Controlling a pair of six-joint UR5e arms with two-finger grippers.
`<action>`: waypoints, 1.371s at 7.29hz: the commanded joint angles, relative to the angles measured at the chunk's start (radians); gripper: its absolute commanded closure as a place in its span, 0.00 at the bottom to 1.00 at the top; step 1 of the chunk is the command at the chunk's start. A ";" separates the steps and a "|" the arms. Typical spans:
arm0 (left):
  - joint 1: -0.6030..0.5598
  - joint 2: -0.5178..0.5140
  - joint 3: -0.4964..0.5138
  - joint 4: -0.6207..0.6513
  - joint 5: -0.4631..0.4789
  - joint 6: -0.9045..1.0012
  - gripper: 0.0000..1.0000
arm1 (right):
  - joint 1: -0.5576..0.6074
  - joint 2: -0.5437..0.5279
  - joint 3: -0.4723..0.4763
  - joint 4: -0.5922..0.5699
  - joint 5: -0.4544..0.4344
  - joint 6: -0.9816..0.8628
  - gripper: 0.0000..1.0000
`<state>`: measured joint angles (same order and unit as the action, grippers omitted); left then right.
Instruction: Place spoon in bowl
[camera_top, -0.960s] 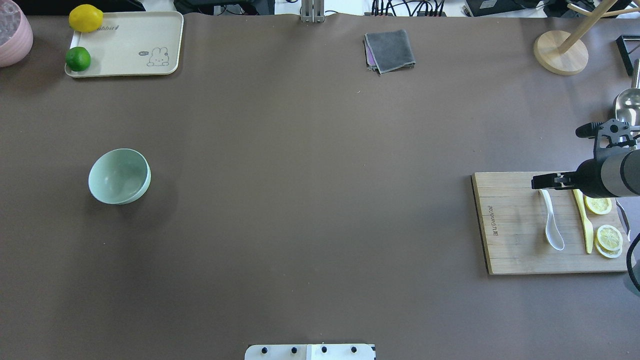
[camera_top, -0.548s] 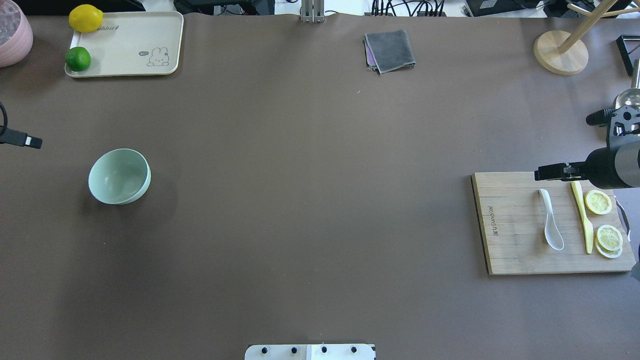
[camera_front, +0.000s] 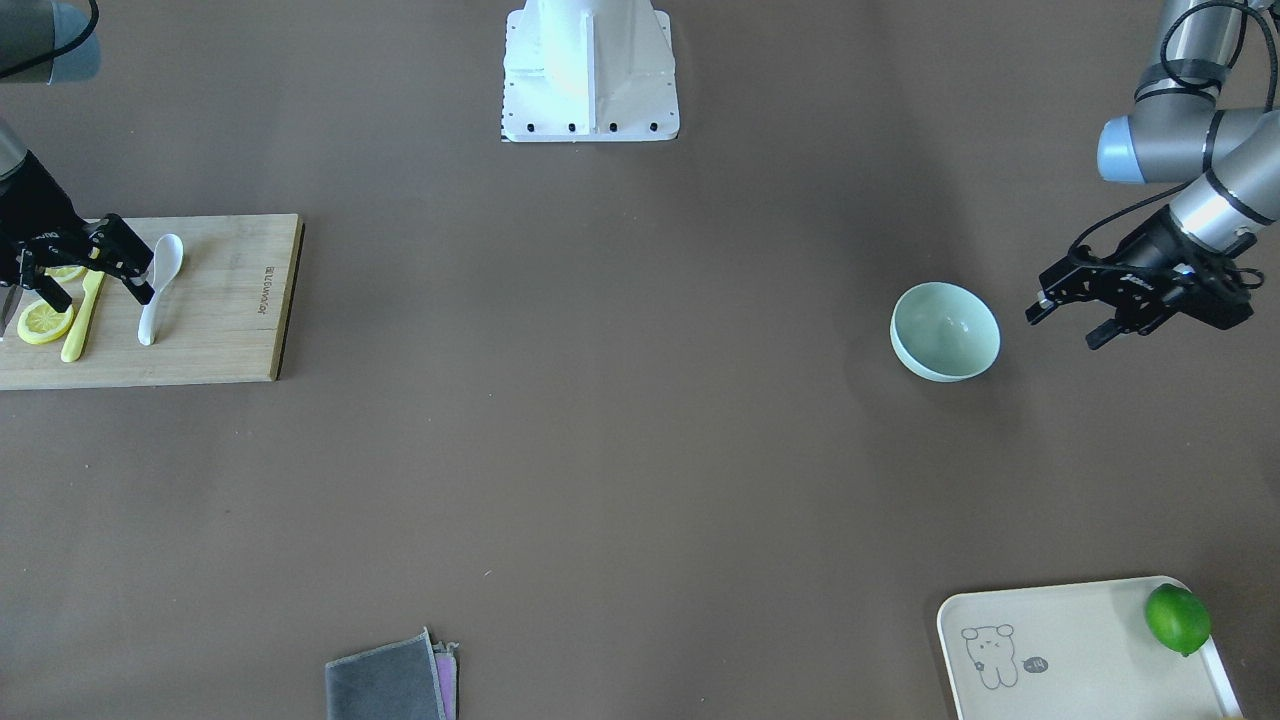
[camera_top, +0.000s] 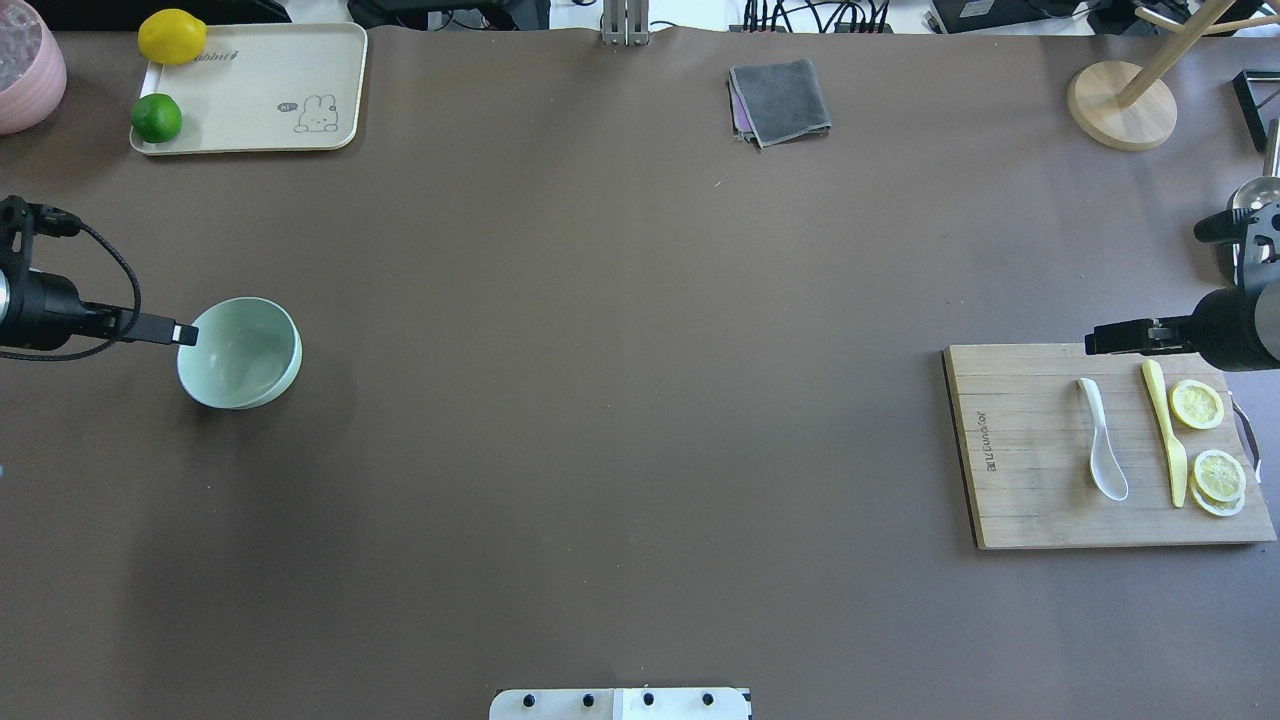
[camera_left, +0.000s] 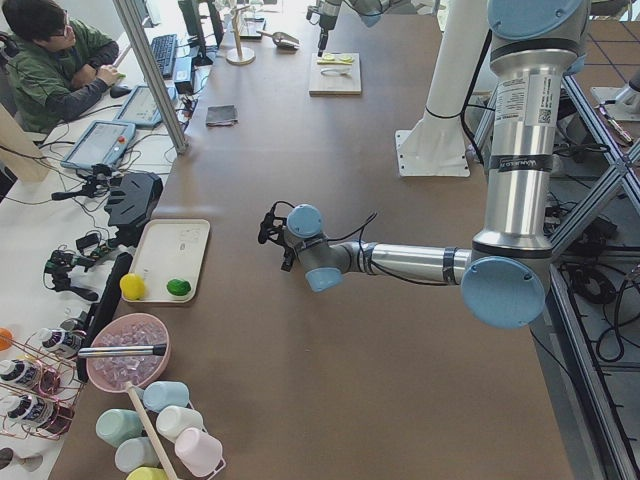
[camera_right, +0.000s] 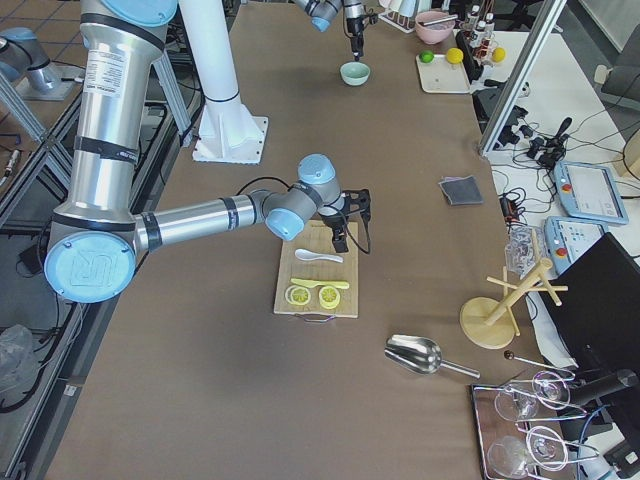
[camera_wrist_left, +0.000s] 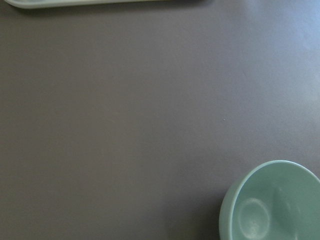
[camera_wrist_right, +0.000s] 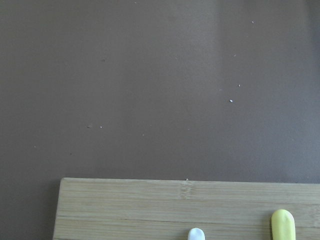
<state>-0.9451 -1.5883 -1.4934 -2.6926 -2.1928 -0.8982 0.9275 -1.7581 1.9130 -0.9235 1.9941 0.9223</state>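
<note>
Right gripper (camera_front: 95, 290) hangs over the edge of the cutting board (camera_top: 1030, 500) farthest from the robot base, fingers spread, nothing in them. The spoon (camera_top: 1103, 450) lies flat on the board just below and beside it, handle end toward the pincer and scoop pointing away. My guess is it's lined up so the handle gets pinched first. The yellow knife (camera_top: 1165, 430) runs parallel to the spoon, just a bit further off to the pincer's side, with lemon slices (camera_top: 1197, 404) beyond that, so a sloppy drop could catch the knife instead. Way across the brown table (camera_top: 640, 400) the bowl (camera_top: 240, 352) sits upright and empty. The left gripper (camera_front: 1063, 328) hovers right by its rim, fingers apart too, probably to grasp and move it. Further out: a folded grey cloth (camera_top: 780, 100), a cream tray (camera_top: 250, 100) with a lime (camera_top: 157, 117), and an operator (camera_left: 50, 60) at a desk past the table's end.
</note>
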 joint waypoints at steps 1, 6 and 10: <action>0.041 -0.001 -0.002 -0.015 0.022 -0.011 0.62 | 0.001 -0.003 0.000 0.002 -0.006 0.000 0.01; 0.065 -0.106 -0.013 -0.010 0.027 -0.144 1.00 | 0.001 -0.003 -0.002 0.002 -0.012 0.001 0.01; 0.251 -0.356 -0.039 0.185 0.233 -0.309 1.00 | 0.001 -0.001 -0.003 0.002 -0.012 0.003 0.01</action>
<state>-0.7500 -1.8534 -1.5169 -2.6074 -2.0204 -1.1610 0.9281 -1.7601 1.9109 -0.9219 1.9819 0.9248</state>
